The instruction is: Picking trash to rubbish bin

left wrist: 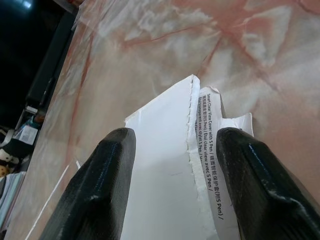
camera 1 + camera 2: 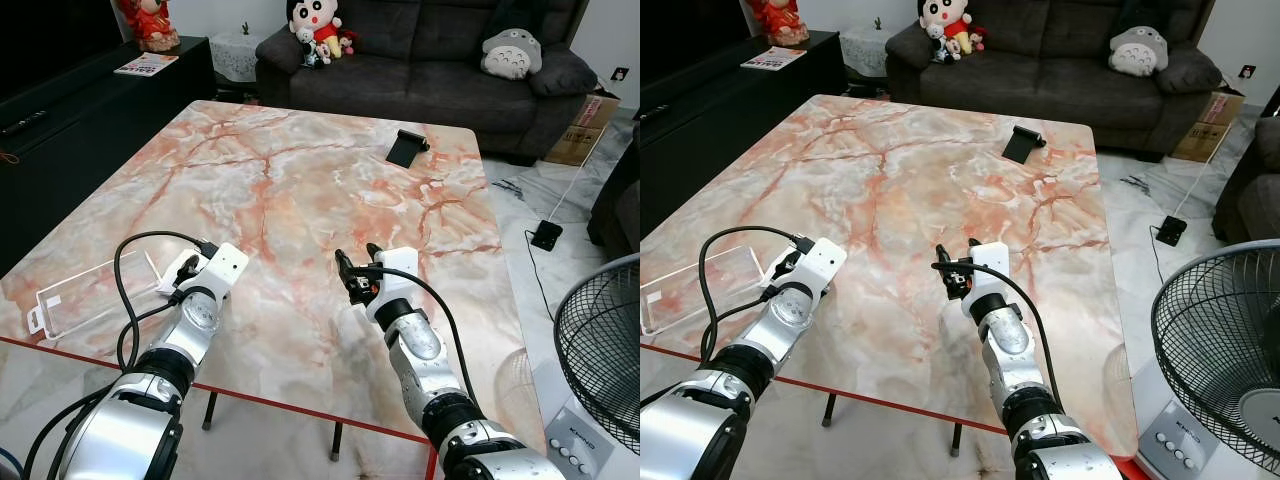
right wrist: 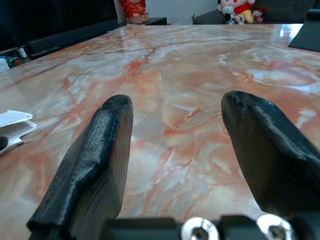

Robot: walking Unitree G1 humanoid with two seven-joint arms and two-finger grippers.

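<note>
A torn white paper carton (image 1: 160, 170) with small printed text lies on the marble table (image 2: 300, 190) near its front left. My left gripper (image 2: 184, 270) is lowered over it, open, with one black finger on each side of the carton. The carton's edge (image 2: 166, 287) peeks out beside the fingers, and it also lies at the side of the right wrist view as a white carton (image 3: 12, 125). A clear plastic package (image 2: 85, 295) rests on the table left of it. My right gripper (image 2: 357, 262) hovers open over bare marble at front centre, holding nothing.
A black phone stand (image 2: 407, 147) sits at the table's far right. A dark sofa (image 2: 440, 60) with plush toys stands behind, a black TV cabinet (image 2: 90, 110) to the left. A floor fan (image 2: 600, 350) and a cabled adapter (image 2: 546, 235) are on the right.
</note>
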